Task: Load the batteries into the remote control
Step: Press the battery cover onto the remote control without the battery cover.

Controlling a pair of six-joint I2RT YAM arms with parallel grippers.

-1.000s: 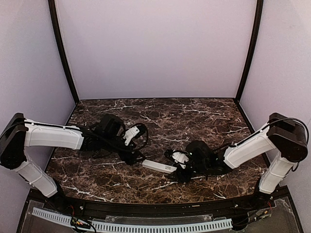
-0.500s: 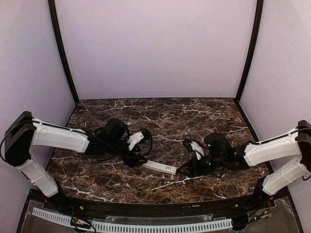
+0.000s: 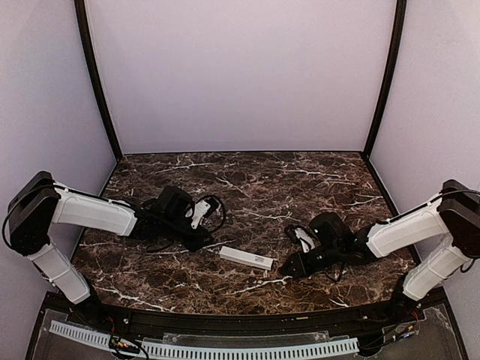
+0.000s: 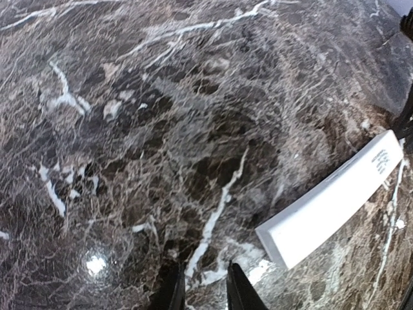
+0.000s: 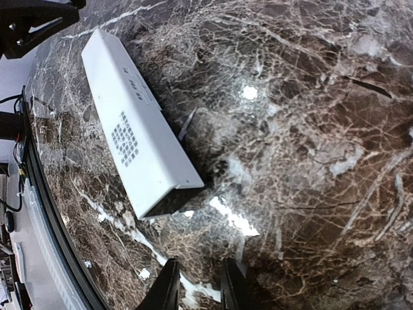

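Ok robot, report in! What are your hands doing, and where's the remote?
Left hand and right hand: nearly shut, holding nothing. Remote control flat on table between them, label up, untouched. No batteries visible. Nothing in the way.

Top view high, behind arms, whole table (image 3: pixel 247 176). Wrist views close, downward; all share remote control (image 3: pixel 246 257) (image 4: pixel 335 200) (image 5: pixel 132 142).

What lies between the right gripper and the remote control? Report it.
Nothing: in the right wrist view, only bare marble table separates the right gripper from the remote control.
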